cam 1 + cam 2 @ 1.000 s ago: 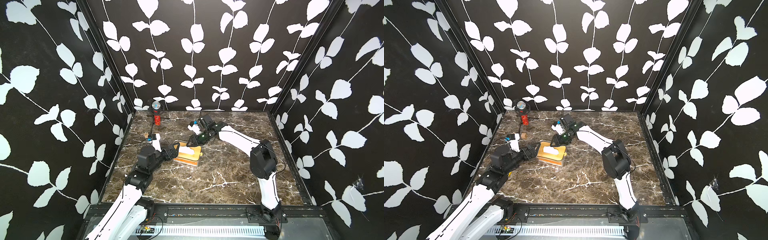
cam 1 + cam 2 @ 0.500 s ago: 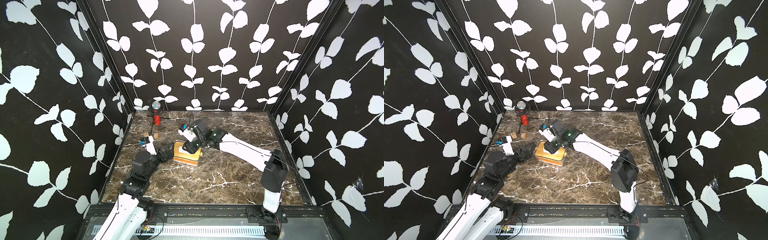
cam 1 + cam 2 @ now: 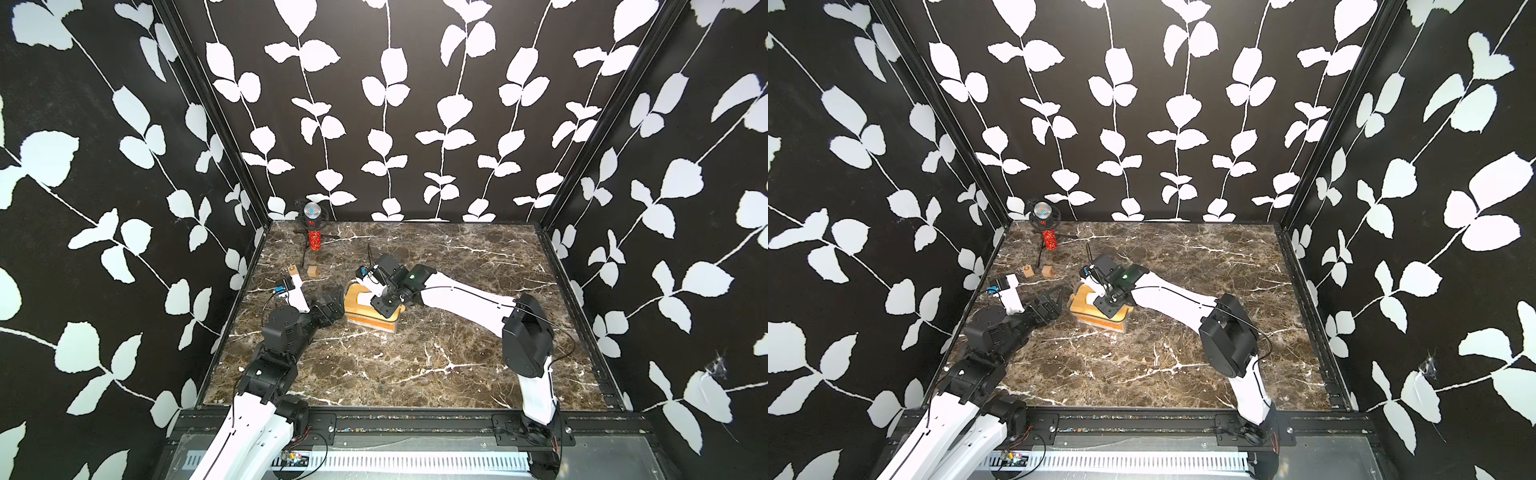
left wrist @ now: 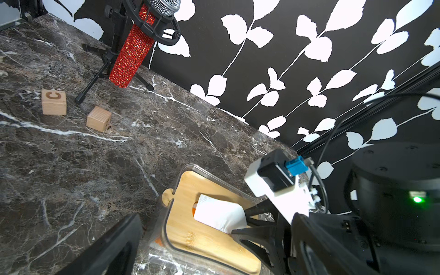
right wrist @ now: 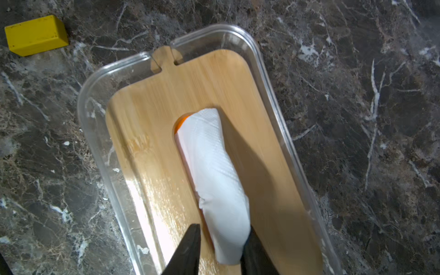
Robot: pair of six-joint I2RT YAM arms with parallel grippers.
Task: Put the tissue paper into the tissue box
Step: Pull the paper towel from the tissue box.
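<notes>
The clear tissue box [image 5: 95,100] stands left of centre in both top views [image 3: 351,320] [image 3: 1079,320], with its bamboo lid [image 5: 147,119] on it. The tissue paper lies inside; its orange top [image 5: 182,120] shows in the slot. Its white sheet [image 5: 212,162] [image 4: 219,214] sticks out through the slot. My right gripper [image 5: 222,228] [image 3: 380,303] is over the lid, jaws narrowly open astride the sheet: one finger touches it, the other stands a little apart. My left gripper [image 4: 216,216] [image 3: 332,305] is wide open at the box's left end, holding nothing.
A red glitter microphone [image 3: 314,239] [image 4: 133,54] stands on a tripod in the back left corner. Two wooden cubes [image 4: 53,102] [image 4: 98,118] lie in front of it. A yellow block [image 5: 35,34] sits to the front left of the box, under my left arm. Black leaf-patterned walls enclose three sides.
My right gripper has come forward from behind the box onto the lid, and its jaws have narrowed around the white sheet. The left gripper stays wide open by the box's left end.
</notes>
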